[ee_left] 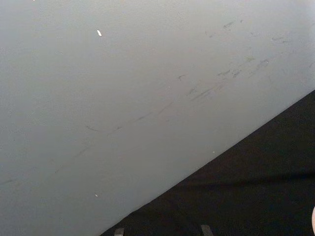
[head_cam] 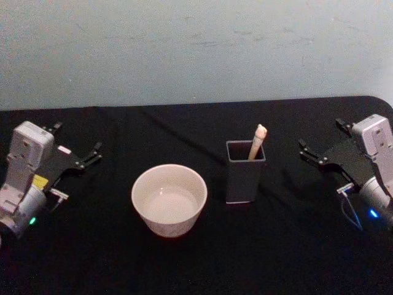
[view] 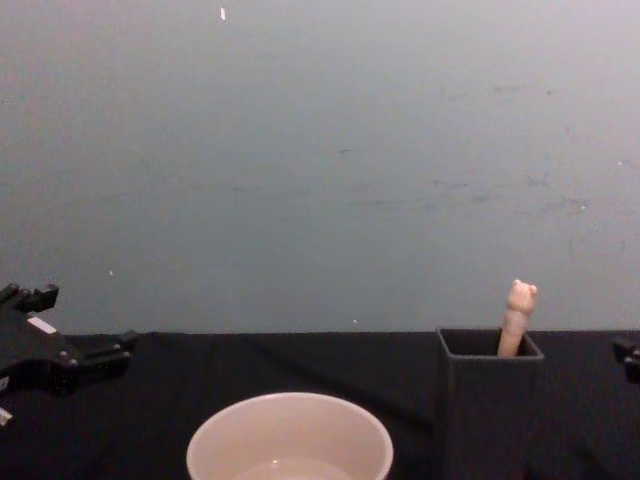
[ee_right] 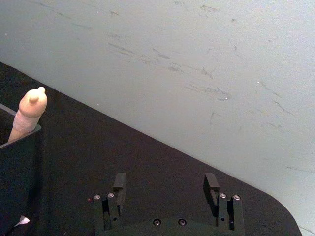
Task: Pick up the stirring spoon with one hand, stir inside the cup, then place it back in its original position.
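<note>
At the left edge of the head view, the left pincer (head_cam: 75, 141) hangs over the black worktop (head_cam: 295, 246) with its fingers spread apart and empty, well apart from the cup. The cup (head_cam: 172, 224) stands upright left of centre in the lower half. Right of centre, near the cup but not touching it, is the dark holder (head_cam: 241, 181). The spoon (head_cam: 257, 140) stands inside it, its handle leaning at the far right corner and its bear head above the rim. Its bowl is hidden. At the right edge, the right pincer (head_cam: 324, 138) is also spread wide and holds nothing.
</note>
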